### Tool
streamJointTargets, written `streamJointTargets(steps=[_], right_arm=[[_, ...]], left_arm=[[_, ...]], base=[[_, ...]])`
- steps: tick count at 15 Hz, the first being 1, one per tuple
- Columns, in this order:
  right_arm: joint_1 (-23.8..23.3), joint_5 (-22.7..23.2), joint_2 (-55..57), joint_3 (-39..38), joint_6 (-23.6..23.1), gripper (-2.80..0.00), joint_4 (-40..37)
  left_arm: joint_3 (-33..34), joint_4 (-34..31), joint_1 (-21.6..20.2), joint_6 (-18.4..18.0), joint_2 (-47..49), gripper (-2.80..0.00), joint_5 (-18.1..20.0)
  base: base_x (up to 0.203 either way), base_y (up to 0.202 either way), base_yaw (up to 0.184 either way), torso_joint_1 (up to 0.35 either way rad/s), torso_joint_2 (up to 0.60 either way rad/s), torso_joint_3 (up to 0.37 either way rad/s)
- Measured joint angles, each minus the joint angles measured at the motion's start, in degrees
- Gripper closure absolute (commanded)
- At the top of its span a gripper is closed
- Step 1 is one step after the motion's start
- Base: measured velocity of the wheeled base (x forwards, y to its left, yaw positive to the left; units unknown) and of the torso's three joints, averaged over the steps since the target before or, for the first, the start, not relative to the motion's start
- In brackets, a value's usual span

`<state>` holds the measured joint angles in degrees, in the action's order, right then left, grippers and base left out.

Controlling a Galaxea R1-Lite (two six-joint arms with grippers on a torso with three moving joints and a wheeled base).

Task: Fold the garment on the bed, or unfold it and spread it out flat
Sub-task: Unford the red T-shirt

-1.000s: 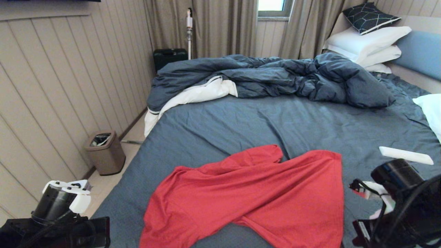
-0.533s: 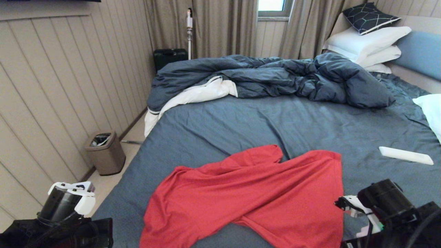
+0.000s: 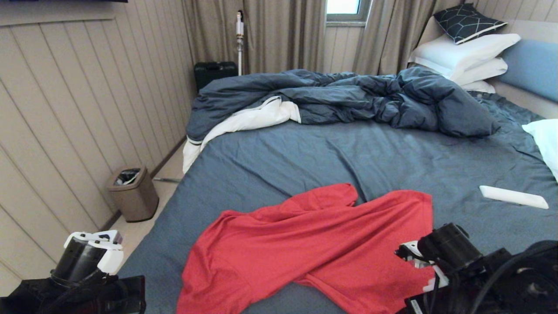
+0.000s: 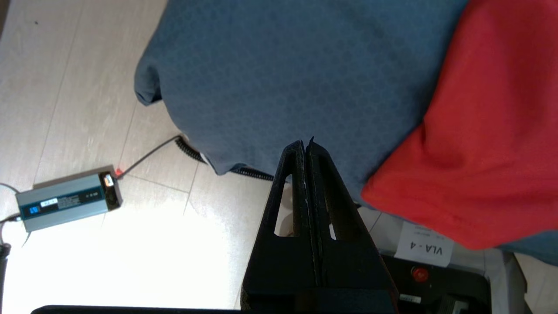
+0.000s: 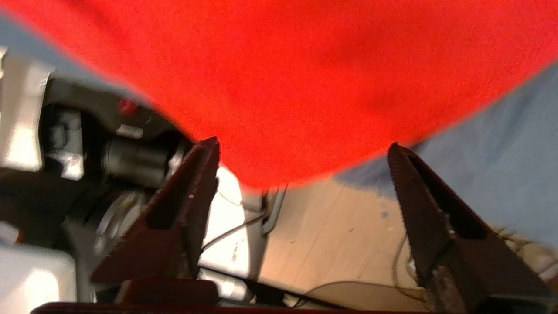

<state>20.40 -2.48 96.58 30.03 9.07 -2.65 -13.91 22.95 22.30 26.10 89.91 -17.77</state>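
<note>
Large bright red short-sleeved T-shirt of thin jersey (image 3: 314, 248) lies crumpled and partly doubled over itself on the near part of the wide bed with the blue-grey fitted sheet (image 3: 348, 152), its near edge running out of the head view. Judged light, limp, no stiffness; likely to drape and drag along the sheet if lifted at one point, so better taken at two well-apart places along a hem or at a sleeve and a corner. Right tool (image 5: 301, 150) stands with jaws wide apart, nothing between them, close over the shirt's near edge where it hangs at the bedside. Left tool (image 4: 306, 146) is pressed closed and empty, hovering off the bed's near left corner, just beside the shirt's edge but apart from it. Hard to make out: no print or lettering shows, so which side faces up is uncertain; neckline hidden in the folds; one sleeve (image 3: 322, 196) seems to bulge at the far side. Right wrist view is smeared, so contact with the cloth cannot be told.
</note>
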Motion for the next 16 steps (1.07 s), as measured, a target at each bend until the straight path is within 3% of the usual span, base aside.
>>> streamJointTargets(steps=[14, 15, 16], right_arm=[[3.3, -4.1, 11.2, 2.8, 0.5, -2.8, 1.0], [3.7, -5.0, 11.7, 3.0, 0.7, 0.0, 1.0], [4.0, -6.1, 12.1, 3.1, 0.8, 0.0, 1.0]], left_arm=[[-0.3, -0.1, 0.0, 0.7, 1.7, 0.0, 0.1], [-0.4, 0.0, 0.0, 0.9, 1.7, 0.0, 0.0], [-0.5, 0.0, 0.1, 1.0, 1.7, 0.0, 0.0]], base=[[0.0, 0.0, 0.0, 0.0, 0.0, 0.0], [0.0, 0.0, 0.0, 0.0, 0.0, 0.0], [0.0, 0.0, 0.0, 0.0, 0.0, 0.0]])
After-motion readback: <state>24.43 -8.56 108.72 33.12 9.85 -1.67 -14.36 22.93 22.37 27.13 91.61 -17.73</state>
